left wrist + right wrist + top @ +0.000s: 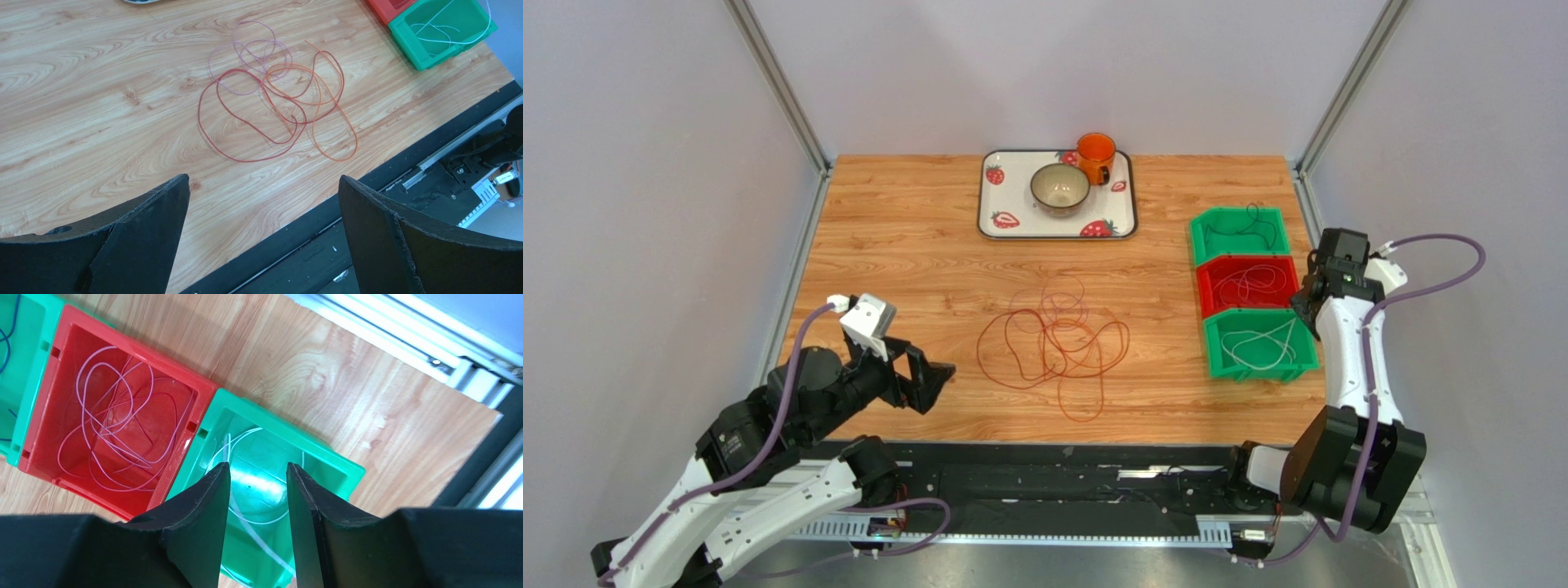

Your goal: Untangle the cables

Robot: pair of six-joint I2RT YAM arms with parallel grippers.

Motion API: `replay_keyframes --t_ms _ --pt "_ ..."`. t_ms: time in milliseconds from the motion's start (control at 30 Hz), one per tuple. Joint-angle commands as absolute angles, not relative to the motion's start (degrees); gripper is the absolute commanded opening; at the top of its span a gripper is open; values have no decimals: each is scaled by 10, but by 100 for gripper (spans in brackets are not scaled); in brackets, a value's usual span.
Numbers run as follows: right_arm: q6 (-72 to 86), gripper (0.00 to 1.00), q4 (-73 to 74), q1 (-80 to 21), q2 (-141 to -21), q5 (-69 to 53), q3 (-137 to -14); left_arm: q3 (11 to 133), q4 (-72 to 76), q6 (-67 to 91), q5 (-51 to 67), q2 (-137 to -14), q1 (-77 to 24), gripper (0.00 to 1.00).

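Note:
The cables (1053, 347) lie as a loose tangle of red, orange and pale pink loops on the wooden table's middle, also shown in the left wrist view (276, 104). My left gripper (938, 382) hovers left of the tangle near the front edge. It is open, with only table between its fingers (264, 179). My right gripper (1308, 294) hangs over the near green bin (1259, 343). Its jaws stand apart (258, 467) with nothing in them. A white cable (258, 538) lies in that bin below them.
Three bins line the right edge: a far green bin (1241, 233) with a dark cable, a red bin (141, 348) with a pink cable (104, 416), and the near green bin (288, 429). A strawberry tray (1008, 196) at the back holds a bowl (1060, 188) and an orange cup (1095, 156).

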State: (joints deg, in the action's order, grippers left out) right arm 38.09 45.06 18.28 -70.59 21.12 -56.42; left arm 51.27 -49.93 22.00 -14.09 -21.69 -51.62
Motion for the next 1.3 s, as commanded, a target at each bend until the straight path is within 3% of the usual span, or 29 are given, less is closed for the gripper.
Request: replay_keyframes --t_ms 0,167,433,767,1033,1267 --pt "381 42 528 181 -720 237 -612 511 -490 222 -144 -214 -518 98" --pt "357 33 526 180 -701 165 -609 511 -491 223 -148 -208 -518 98" --pt "349 31 552 180 -606 91 -593 510 -491 223 -148 -206 -518 98" --pt "363 33 528 180 -487 10 -454 509 -489 222 -145 -198 -518 98" --pt "417 31 528 184 -483 36 -420 508 -489 221 -144 -194 -518 98" --pt "468 36 555 185 -420 110 -422 508 -487 221 -142 -194 -518 98"
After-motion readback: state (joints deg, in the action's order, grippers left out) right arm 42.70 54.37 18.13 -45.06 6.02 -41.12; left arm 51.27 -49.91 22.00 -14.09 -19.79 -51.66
